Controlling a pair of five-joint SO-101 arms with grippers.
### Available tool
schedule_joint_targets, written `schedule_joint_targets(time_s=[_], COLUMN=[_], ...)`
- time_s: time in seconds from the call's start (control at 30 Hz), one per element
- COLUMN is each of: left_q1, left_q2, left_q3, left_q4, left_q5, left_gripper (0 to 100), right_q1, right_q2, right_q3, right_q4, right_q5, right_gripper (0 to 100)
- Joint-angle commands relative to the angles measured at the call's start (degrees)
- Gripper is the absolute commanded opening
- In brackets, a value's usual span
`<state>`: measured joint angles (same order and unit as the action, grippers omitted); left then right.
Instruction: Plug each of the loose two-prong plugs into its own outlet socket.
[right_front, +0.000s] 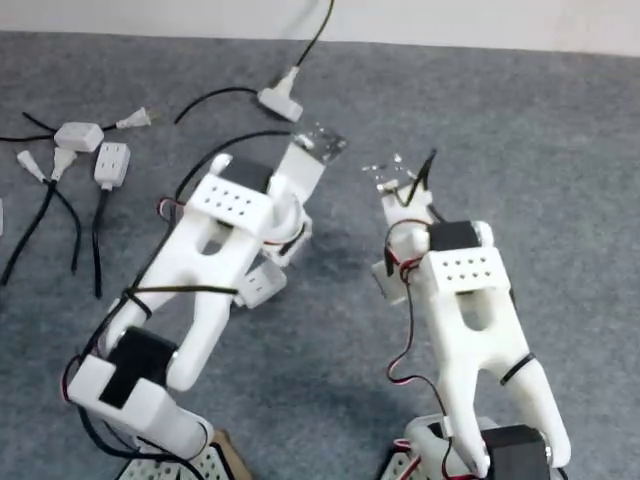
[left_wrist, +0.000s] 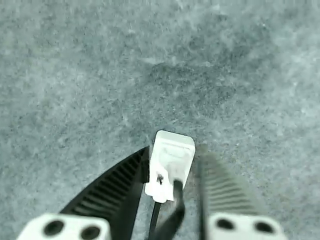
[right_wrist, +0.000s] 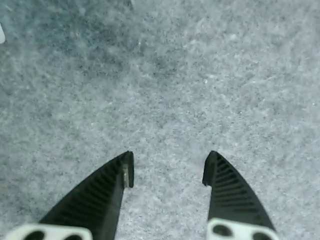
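Nearest the arm bases, the grey carpet (right_front: 330, 400) lies bare between the two arms. There is more open floor to the right of the right arm, running out to the edge of the high view.

The left gripper (left_wrist: 173, 151) is closing its ribbed fingers (left_wrist: 120, 185) around a white outlet block with a plug at it. The plug's black cord runs back toward the wrist. The block lies on plain carpet with room all around it. In the high view this gripper (right_front: 318, 145) sits just left of centre. The right gripper (right_wrist: 170, 160) is partly open with bare carpet between the fingers, and it is set a little apart from the left one (right_front: 395, 175).

Just beyond the left gripper a flat white outlet block with a plug (right_front: 281, 101) in it lies on the carpet. One black cord curves off it to the left, and another runs up past the far edge.

Well off to the far left is a knot of cords with an outlet block (right_front: 112, 163), a white adapter (right_front: 78, 135) and a pronged plug (right_front: 137, 120) lying loose. A small plug (right_front: 62, 160) touches the adapter, but I cannot tell whether it is seated. A pale wall (right_front: 480, 20) bounds the far edge.
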<state>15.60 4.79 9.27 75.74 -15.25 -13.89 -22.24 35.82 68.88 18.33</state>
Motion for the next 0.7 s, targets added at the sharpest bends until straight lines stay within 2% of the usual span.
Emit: schedule_joint_targets(time_s=[0.0, 0.37, 0.53, 0.67], left_q1=[0.1, -4.2, -3.1, -2.4], left_q2=[0.7, 1.1, 1.1, 0.5], left_q3=[-1.0, -4.8, -7.2, -4.3], left_q4=[0.9, 1.1, 8.1, 12.6], left_q5=[-1.3, -1.0, -0.8, 1.6], left_gripper=[2, 1, 2, 10], right_q1=[0.6, 0.6, -0.5, -1.0], right_q2=[-1.4, -1.3, -1.3, -1.2], right_q3=[-0.4, -0.4, -0.3, 0.7], right_q4=[-0.8, -0.8, -0.5, -0.5], right_q5=[-0.1, 0.0, 0.0, 0.0], right_gripper=[23.1, 23.1, 23.1, 23.1])
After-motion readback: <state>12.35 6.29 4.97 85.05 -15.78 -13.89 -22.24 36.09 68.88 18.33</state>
